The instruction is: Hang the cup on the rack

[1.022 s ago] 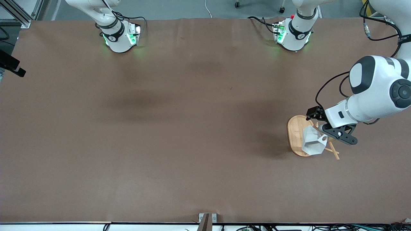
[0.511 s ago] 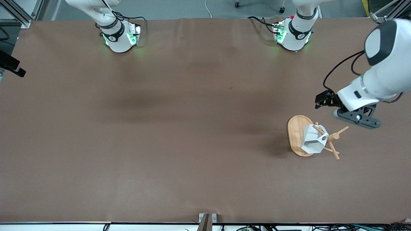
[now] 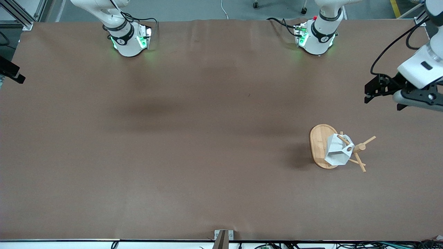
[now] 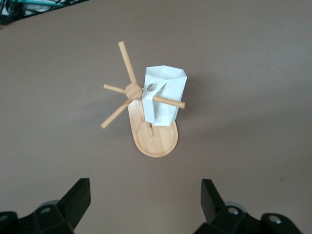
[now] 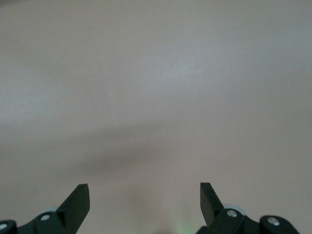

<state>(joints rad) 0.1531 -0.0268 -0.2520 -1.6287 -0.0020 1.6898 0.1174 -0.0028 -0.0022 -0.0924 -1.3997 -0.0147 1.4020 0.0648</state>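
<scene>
The white faceted cup (image 3: 337,154) hangs by its handle hole on a peg of the bamboo rack (image 3: 317,145), toward the left arm's end of the table. In the left wrist view the cup (image 4: 168,92) is tilted on the peg above the rack's oval base (image 4: 157,144). My left gripper (image 3: 420,100) is open and empty, up in the air over the table's edge beside the rack; its open jaws show in the left wrist view (image 4: 145,187). My right gripper (image 5: 145,191) is open and empty over bare table and waits.
The brown table mat (image 3: 193,145) spreads around the rack. The two arm bases (image 3: 129,41) (image 3: 316,39) stand along the table edge farthest from the front camera. A small bracket (image 3: 223,237) sits at the nearest edge.
My left gripper has pulled away from the cup and rack, rising and moving out toward the left arm's end of the table. The cup stays hanging on the peg.
</scene>
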